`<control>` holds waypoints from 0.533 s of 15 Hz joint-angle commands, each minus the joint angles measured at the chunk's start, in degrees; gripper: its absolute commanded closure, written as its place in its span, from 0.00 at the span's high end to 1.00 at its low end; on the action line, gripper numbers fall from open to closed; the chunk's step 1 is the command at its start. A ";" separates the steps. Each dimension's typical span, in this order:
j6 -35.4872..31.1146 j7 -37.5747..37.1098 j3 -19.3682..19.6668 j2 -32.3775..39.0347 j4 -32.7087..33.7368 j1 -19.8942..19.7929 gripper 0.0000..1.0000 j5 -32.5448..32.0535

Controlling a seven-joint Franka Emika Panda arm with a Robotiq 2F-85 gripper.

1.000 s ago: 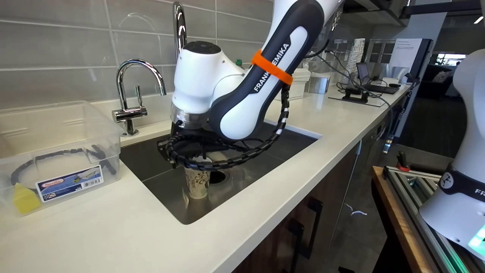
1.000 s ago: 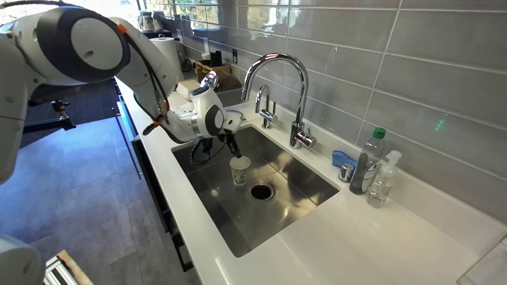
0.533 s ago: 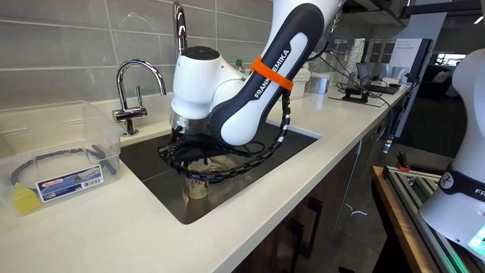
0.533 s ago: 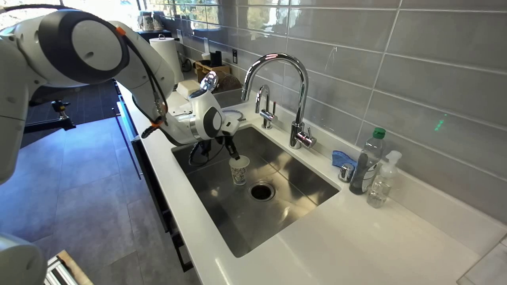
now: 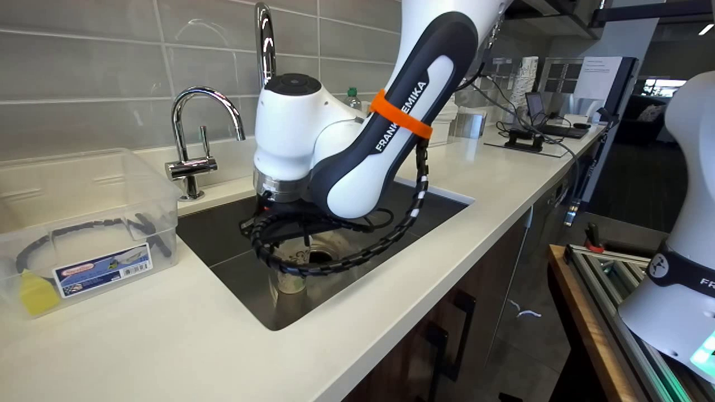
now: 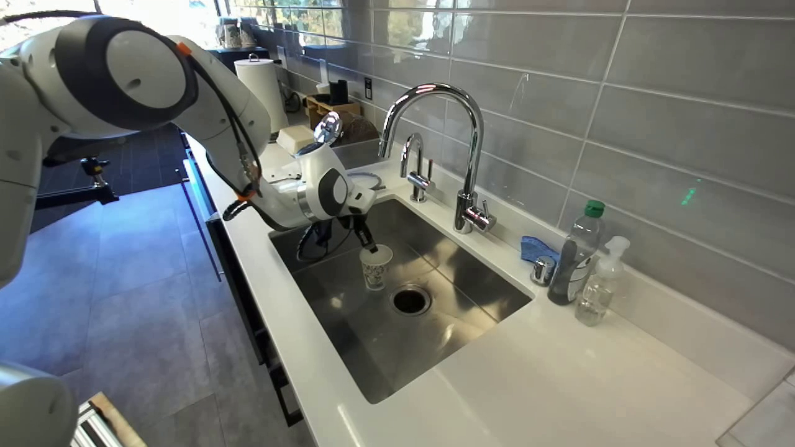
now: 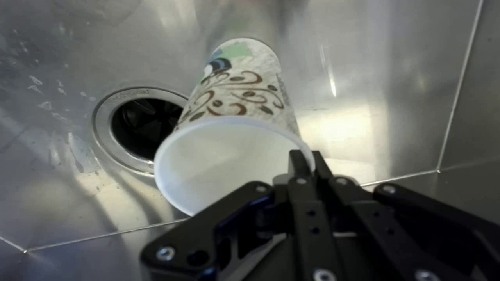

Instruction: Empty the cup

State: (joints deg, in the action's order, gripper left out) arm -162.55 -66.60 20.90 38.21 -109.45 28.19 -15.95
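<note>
Arm (image 5: 385,148) dipped sltly; tool (image 7: 310,160) pinching cup (image 7: 236,105) @ rim.

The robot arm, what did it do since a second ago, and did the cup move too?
The arm came down a little, so its pincer went lower at the cup. It is now closed on the rim; whether it gripped earlier, I can't tell. The cup stayed about where it was, standing in the sink beside the drain.
</note>
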 commanded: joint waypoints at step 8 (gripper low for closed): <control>6.00 -2.26 -3.41 -11.69 -5.16 -4.75 0.01 2.49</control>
State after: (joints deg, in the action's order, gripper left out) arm -156.72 -69.72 22.86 32.07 -110.66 27.77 -15.93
